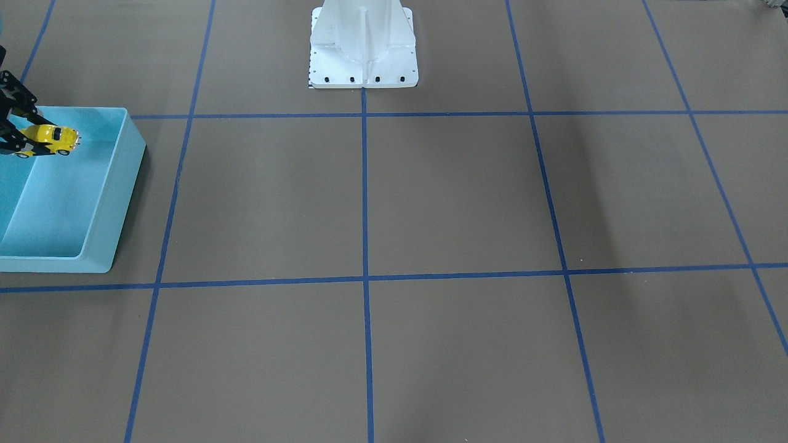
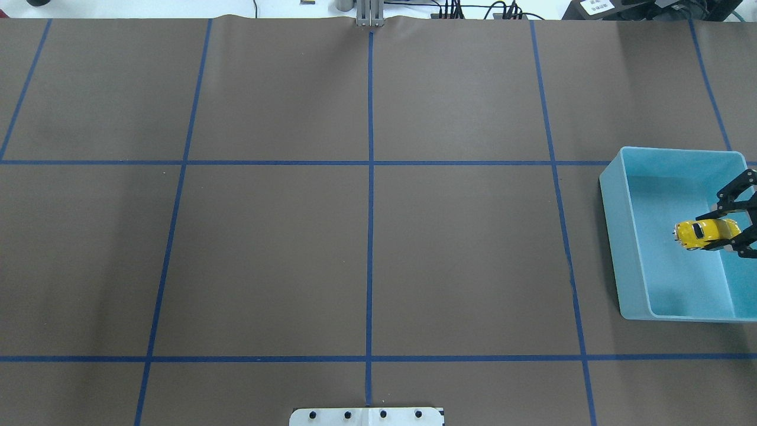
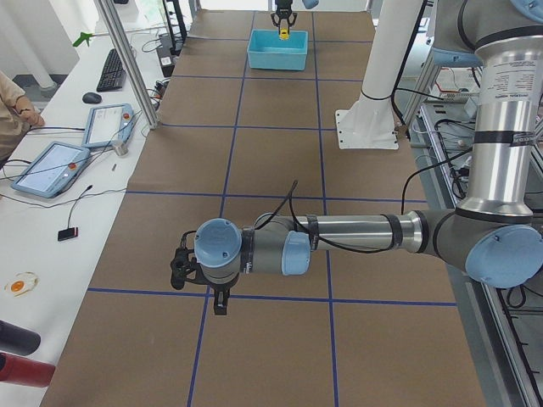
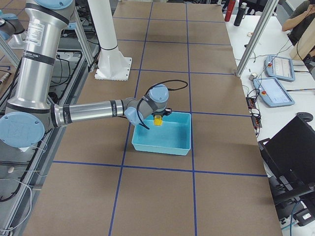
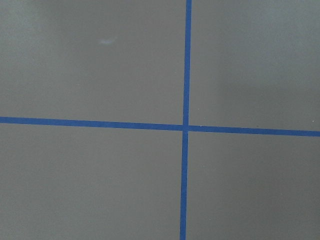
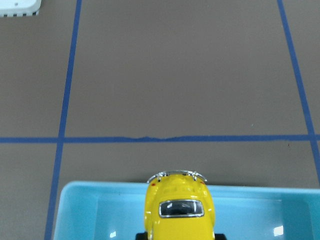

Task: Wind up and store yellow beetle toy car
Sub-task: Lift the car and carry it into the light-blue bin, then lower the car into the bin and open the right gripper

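Storage is the step in hand, as I judge it. My right gripper (image 2: 722, 233) is clamped on the tiny glossy bright-yellow beetle-shaped toy car (image 2: 704, 232), jaws drawn in against its flanks near one end. I hold it over the open light-blue rectangular plastic bin (image 2: 612, 236) at the right end of the brown paper-covered table (image 2: 355, 248).

From overhead the car sits inside the bin's outline, its free end pointing toward the middle of the table. It looks to be above the bin's floor rather than on it, though I cannot tell how high. Nothing here shows whether the spring is wound.

My left gripper (image 3: 182, 270) is stretched out low over the table, well apart from the bin, and appears only in the side view — I cannot tell whether it is open or closed. Its wrist camera sees only brown surface and a cross of blue tape lines (image 5: 186, 127).

The next move calls for a straight descent until the wheels meet the floor, then a gentle release. If the spring is wound the car may run on release, and the walls should contain it. After that I lift clear of the rim.
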Robot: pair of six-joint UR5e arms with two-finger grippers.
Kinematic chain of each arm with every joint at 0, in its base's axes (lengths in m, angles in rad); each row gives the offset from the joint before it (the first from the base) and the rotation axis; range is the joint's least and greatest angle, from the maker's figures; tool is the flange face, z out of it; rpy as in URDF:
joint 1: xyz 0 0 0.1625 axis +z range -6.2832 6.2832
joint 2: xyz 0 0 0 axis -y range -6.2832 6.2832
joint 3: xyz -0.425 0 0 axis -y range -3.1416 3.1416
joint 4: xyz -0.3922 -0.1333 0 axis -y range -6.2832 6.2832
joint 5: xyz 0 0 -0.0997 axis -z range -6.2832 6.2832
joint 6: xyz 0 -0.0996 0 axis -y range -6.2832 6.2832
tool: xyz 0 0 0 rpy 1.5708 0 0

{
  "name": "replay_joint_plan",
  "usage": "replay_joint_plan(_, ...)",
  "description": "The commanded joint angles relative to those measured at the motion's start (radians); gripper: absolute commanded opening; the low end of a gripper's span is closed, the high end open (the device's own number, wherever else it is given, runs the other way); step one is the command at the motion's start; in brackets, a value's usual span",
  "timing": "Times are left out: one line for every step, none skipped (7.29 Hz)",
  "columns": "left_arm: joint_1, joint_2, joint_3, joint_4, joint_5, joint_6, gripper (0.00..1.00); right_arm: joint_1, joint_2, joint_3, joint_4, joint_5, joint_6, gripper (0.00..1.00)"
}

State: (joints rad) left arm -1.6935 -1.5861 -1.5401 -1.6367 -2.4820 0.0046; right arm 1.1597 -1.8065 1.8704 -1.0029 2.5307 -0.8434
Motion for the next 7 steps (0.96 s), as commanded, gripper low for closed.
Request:
replay_joint_plan(0.0,0.0,0.0,0.0,0.0,0.0,1.0,0.003,0.042,-0.162,0.098,-0.007,-0.02,0.0)
replay_joint_plan(0.0,0.0,0.0,0.002,0.0,0.0,1.0,0.003,0.047,-0.198,0.125,-0.015,-0.02,0.0)
replay_joint_plan(0.0,0.0,0.0,0.0,0.0,0.0,1.0,0.002,0.052,-0.21,0.13,-0.016,-0.016,0.0)
replay_joint_plan(0.0,0.0,0.0,0.0,0.0,0.0,1.0,-0.02,0.053,-0.212,0.129,-0.019,-0.01,0.0)
replay_joint_plan(0.0,0.0,0.0,0.0,0.0,0.0,1.0,-0.046,0.065,-0.212,0.129,-0.045,0.012,0.0)
replay_joint_plan(0.0,0.0,0.0,0.0,0.0,0.0,1.0,-0.081,0.07,-0.217,0.132,-0.074,0.036,0.0)
replay_joint_plan(0.0,0.0,0.0,0.0,0.0,0.0,1.0,-0.098,0.081,-0.229,0.13,-0.084,0.04,0.0)
